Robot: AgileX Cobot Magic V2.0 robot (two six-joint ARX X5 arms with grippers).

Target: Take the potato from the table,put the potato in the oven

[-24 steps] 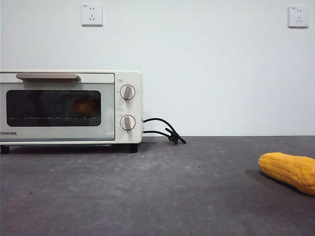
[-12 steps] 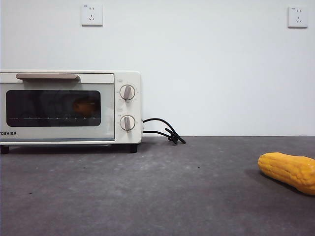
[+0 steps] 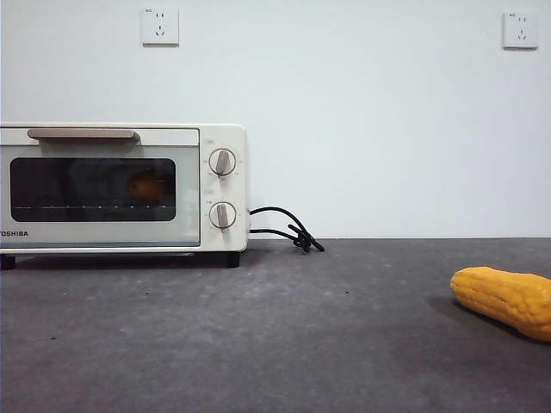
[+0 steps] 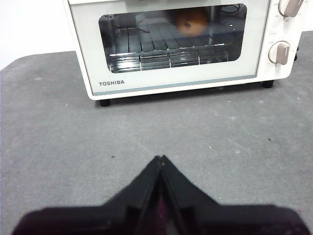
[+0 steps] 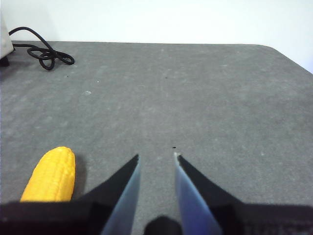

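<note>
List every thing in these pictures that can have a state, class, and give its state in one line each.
oven: door closed, standing on the table.
potato: inside the oven, on the wire rack, seen through the glass.
corn cob: lying on its side on the table, untouched.
black cord: lying loose in a bundle beside the oven.
left gripper: shut, empty, facing the oven.
right gripper: open, empty, near the corn cob.

Potato [image 4: 191, 20]: orange-brown, on rack inside oven [image 3: 123, 188], behind shut glass door. Oven cream-white, left of frame, on dark grey table [image 3: 284, 335].
</note>
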